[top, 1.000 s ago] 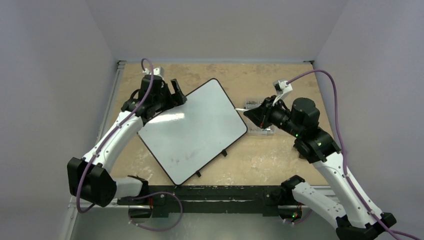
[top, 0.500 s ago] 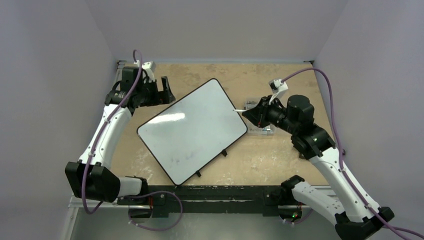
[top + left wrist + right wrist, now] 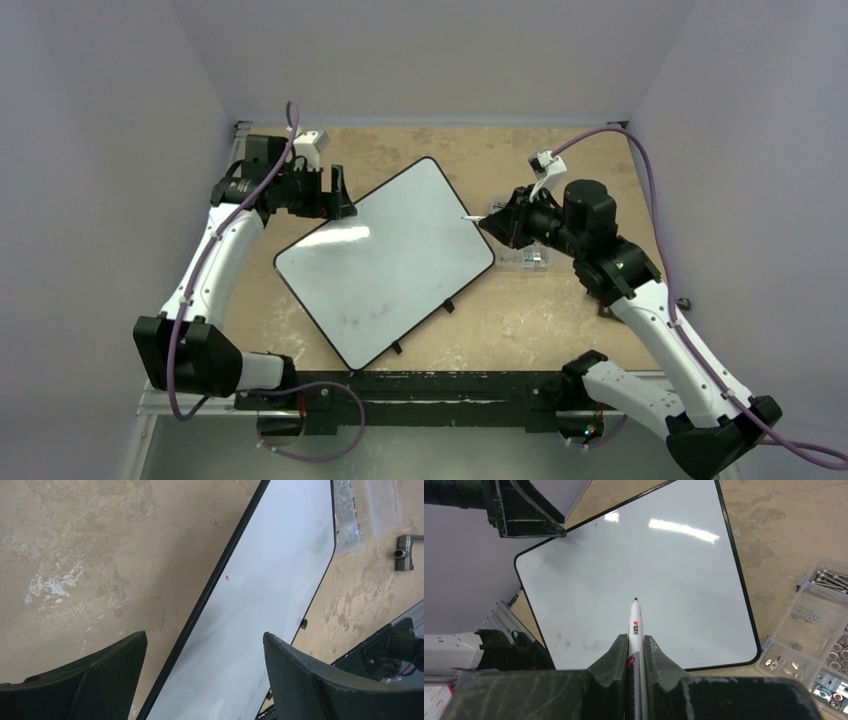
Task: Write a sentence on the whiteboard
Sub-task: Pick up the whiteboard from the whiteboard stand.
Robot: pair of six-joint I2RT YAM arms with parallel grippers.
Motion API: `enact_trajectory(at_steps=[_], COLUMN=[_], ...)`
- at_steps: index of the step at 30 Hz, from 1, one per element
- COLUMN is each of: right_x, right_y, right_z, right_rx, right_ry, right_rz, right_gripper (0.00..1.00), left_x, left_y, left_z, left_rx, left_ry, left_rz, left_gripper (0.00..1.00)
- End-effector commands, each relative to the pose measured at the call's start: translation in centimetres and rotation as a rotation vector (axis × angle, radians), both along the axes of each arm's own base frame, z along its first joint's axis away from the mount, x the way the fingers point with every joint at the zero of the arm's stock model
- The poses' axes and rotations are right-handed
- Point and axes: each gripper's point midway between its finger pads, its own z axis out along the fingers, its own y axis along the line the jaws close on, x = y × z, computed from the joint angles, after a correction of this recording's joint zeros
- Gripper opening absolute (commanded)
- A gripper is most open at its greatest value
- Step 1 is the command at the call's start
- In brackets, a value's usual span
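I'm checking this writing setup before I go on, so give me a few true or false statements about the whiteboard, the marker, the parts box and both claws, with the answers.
1. The right claw is shut on a marker that points toward the whiteboard. True.
2. The left claw is clamped on the whiteboard's rim. False: its jaws stand wide open and hold nothing.
3. A full sentence is already written on the whiteboard. False: it shows only faint smudges and a tiny red mark.
4. The clear compartment box holds nuts and screws. True.
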Motion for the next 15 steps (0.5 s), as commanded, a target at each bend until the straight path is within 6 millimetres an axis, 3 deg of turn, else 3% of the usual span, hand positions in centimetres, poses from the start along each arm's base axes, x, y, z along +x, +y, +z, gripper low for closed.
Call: enact_trajectory(at_steps=[1, 5, 8, 15], right_x=[0.4, 0.4, 0.5, 0.4], right_y=[0.3, 0.3, 0.4, 0.2], right_z=[3.0, 2.9, 2.7, 2.7], right_rx=[0.038, 0.042, 0.046, 0.051], right_ry=[-0.079, -0.076, -0.072, -0.072], right_rz=[0.013, 0.011, 0.01, -0.002], right_gripper=[0.0, 0.0, 0.0, 0.0], left_x=[0.1, -0.2, 0.3, 0.2], left_y=[-1.0, -1.4, -1.6, -3.0], left_z=[0.3, -0.6, -1.2, -0.7], left_rx=[-0.033, -0.045, -0.073, -0.175], left_ry=[0.015, 0.054, 0.084, 0.138], left_rz=[-0.108, -0.157, -0.16, -0.247], left_gripper=[0.85, 0.83, 0.73, 0.63])
